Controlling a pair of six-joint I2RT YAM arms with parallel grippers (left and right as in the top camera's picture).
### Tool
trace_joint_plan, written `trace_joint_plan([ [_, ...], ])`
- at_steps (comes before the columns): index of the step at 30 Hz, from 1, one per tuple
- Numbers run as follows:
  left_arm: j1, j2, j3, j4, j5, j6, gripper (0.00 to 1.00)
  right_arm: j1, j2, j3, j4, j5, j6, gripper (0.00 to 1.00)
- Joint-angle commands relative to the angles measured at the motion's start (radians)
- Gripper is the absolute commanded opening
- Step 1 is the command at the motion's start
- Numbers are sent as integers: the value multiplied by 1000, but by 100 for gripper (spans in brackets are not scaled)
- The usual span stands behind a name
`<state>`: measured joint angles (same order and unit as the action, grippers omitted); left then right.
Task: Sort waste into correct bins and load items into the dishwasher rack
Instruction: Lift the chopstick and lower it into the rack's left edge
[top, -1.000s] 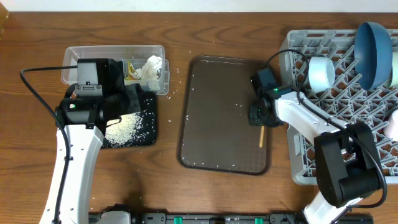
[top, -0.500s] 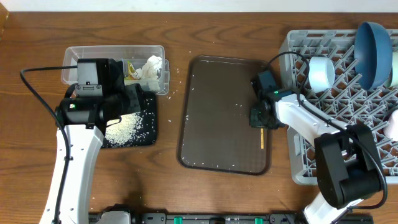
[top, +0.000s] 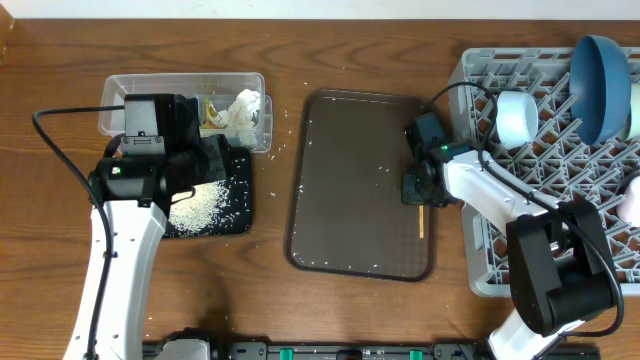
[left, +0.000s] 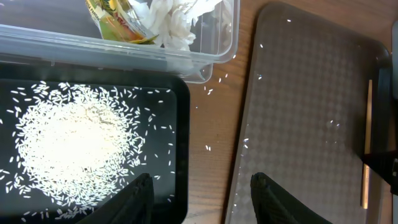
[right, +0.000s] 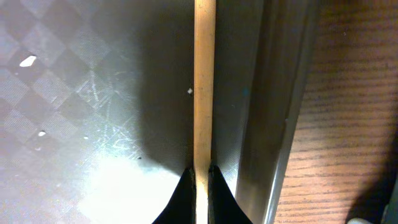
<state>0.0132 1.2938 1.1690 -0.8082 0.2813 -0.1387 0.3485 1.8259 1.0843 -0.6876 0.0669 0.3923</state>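
Note:
A thin wooden chopstick (right: 204, 81) lies along the right side of the brown serving tray (top: 350, 200). My right gripper (right: 202, 177) is shut on its middle, and from overhead it (top: 421, 192) sits at the tray's right rim with the chopstick (top: 421, 222) sticking out toward the front. My left gripper (left: 202, 186) hangs open and holds nothing, above the gap between the black tray (left: 180, 124) and the serving tray. Loose rice (left: 68, 146) is heaped in the black tray. White napkins (left: 174, 22) and a yellow-green wrapper (left: 118, 15) lie in the clear tub (left: 124, 56).
The grey dishwasher rack (top: 480, 270) stands at the right, holding a dark-blue bowl (top: 600, 85) and a pale bowl (top: 515, 117). Stray rice grains dot the serving tray and the wood between the trays.
The right gripper's jaws have closed onto the chopstick, which now lies straighter along the tray's rim. The left arm has not moved.

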Motion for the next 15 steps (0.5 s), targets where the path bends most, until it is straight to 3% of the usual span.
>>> trace_joint_plan([
  [1, 4, 0, 5, -3, -6, -5, 53, 3, -81, 66, -15, 4, -97, 1],
  [8, 4, 0, 5, -4, -6, -5, 53, -31, -225, 140, -90, 12, -201, 1],
  [15, 4, 0, 5, -3, -6, -5, 53, -163, -311, 146, -164, 11, -260, 1],
])
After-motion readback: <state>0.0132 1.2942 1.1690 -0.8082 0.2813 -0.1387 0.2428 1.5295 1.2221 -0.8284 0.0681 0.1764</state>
